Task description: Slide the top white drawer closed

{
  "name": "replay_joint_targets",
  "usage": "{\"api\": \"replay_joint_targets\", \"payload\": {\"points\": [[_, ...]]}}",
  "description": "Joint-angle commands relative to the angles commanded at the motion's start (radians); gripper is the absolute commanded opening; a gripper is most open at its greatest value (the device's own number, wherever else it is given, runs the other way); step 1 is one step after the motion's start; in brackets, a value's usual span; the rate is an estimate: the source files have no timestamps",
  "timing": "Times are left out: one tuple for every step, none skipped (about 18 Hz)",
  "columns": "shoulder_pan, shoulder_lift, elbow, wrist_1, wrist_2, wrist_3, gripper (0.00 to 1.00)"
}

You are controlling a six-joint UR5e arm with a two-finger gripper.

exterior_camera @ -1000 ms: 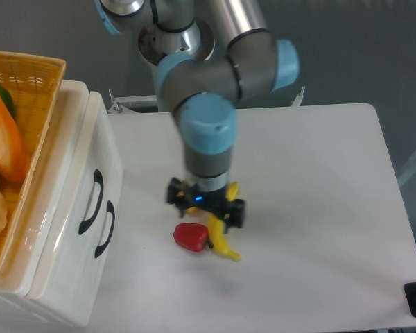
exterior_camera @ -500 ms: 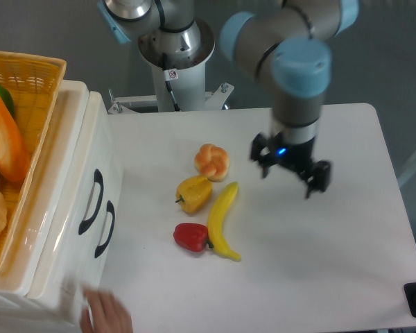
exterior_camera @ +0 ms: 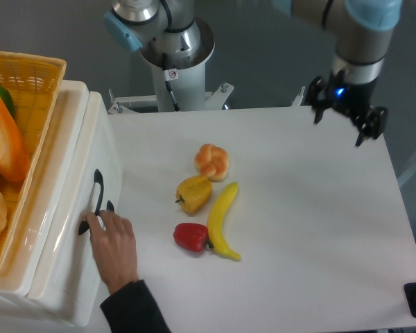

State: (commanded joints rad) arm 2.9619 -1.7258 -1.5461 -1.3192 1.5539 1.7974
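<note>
The top white drawer (exterior_camera: 104, 149) is at the left, its glossy front panel facing right with a curved black handle (exterior_camera: 97, 191). A person's hand (exterior_camera: 116, 248) reaches in from the bottom edge and rests on the drawer fronts at the handles, covering most of the second drawer's handle. My gripper (exterior_camera: 342, 125) hangs over the table's far right corner, far from the drawer. Its fingers stand apart with nothing between them.
A yellow wicker basket (exterior_camera: 29, 75) with an orange item sits on top of the cabinet. On the table middle lie a bread roll (exterior_camera: 212, 161), a yellow pepper (exterior_camera: 194, 194), a banana (exterior_camera: 223, 222) and a red pepper (exterior_camera: 191, 236). The robot base (exterior_camera: 173, 48) stands at the back.
My arm has swung from over the fruits to the far right back corner. A person's hand came in from below and moved up onto the drawer handles.
</note>
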Motion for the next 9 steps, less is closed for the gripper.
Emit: {"api": "replay_joint_targets", "payload": {"points": [[0.021, 0.011, -0.018, 0.000, -0.005, 0.032, 1.00], [0.037, 0.017, -0.026, 0.000, -0.008, 0.054, 1.00], [0.042, 0.020, -0.026, 0.000, -0.017, 0.062, 1.00], [0.043, 0.026, -0.028, -0.002, -0.020, 0.063, 1.00], [0.048, 0.032, -0.038, -0.002, -0.021, 0.063, 1.00], [0.048, 0.038, -0.043, -0.002, -0.021, 0.063, 1.00], [0.048, 0.038, -0.045, -0.002, -0.021, 0.063, 1.00], [0.048, 0.040, -0.048, -0.002, -0.021, 0.063, 1.00], [0.048, 0.040, -0.048, -0.002, -0.021, 0.063, 1.00]]}}
